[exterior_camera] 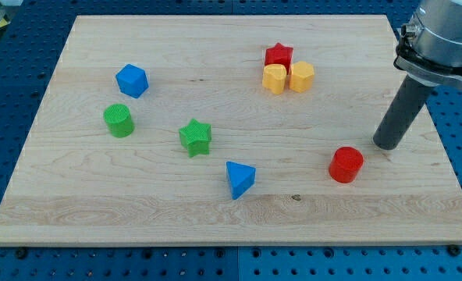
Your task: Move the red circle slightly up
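The red circle is a short red cylinder at the lower right of the wooden board. My tip rests on the board just to the right of the red circle and slightly above it, with a small gap between them. The dark rod rises from the tip toward the view's top right.
A red star sits at the upper middle, touching a yellow block and a yellow hexagon. A blue block and a green circle are at the left. A green star and a blue triangle lie mid-board.
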Tool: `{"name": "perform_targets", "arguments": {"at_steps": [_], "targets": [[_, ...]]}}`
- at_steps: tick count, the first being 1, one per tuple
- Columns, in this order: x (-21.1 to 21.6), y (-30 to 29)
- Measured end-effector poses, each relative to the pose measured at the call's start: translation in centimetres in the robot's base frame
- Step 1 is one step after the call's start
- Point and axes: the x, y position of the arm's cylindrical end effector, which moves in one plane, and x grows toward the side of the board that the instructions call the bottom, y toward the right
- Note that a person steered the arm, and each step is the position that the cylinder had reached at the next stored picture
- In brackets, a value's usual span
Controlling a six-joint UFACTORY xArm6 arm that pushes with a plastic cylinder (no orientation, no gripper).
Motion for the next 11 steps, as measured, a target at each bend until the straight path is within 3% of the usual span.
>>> {"name": "perform_targets", "arguments": {"at_steps": [6, 11], "targets": [[5.1, 0.0], [6.9, -6.5]]}}
